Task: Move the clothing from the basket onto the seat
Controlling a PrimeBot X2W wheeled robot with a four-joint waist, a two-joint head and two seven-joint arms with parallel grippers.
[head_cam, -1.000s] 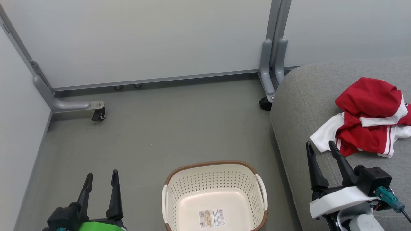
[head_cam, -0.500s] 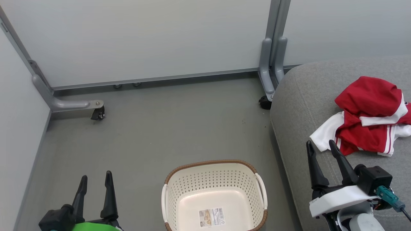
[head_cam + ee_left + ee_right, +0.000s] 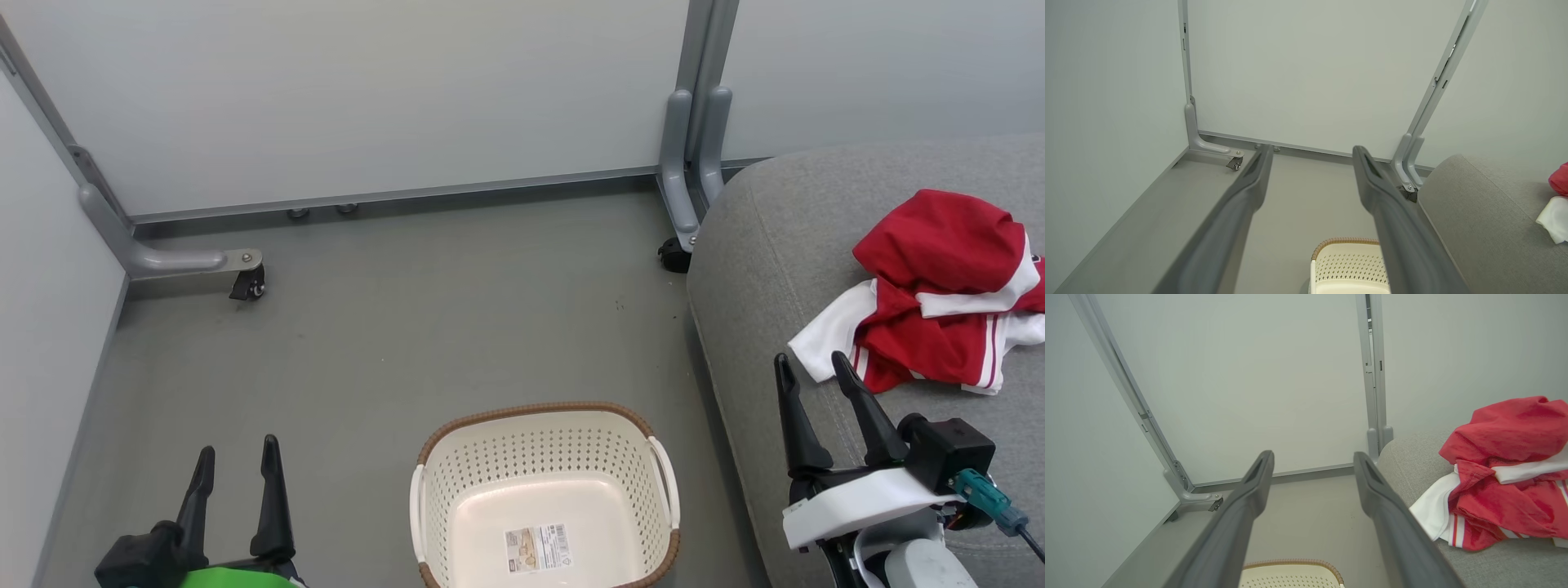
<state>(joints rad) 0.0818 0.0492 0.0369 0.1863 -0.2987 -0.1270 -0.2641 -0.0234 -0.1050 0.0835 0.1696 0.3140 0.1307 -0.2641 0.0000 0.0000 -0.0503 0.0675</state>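
Observation:
The red and white clothing (image 3: 939,294) lies heaped on the grey seat (image 3: 759,245) at the right; it also shows as the clothing (image 3: 1506,477) on the seat (image 3: 1494,559) in the right wrist view. The cream basket (image 3: 545,498) stands on the floor, holding nothing but its inside label. My right gripper (image 3: 810,366) is open over the seat's near edge, just short of the clothing's white sleeve. My left gripper (image 3: 237,453) is open over the floor, left of the basket. The left wrist view catches the basket (image 3: 1347,265), the seat (image 3: 1478,212) and a corner of the clothing (image 3: 1557,192).
Pale partition walls close the space behind and on the left. Their grey feet with castors (image 3: 249,286) (image 3: 673,255) stand on the grey floor (image 3: 408,327), one right at the seat's far corner.
The head view has shifted slightly. My left gripper has barely moved. The right gripper, clothing and basket keep their places.

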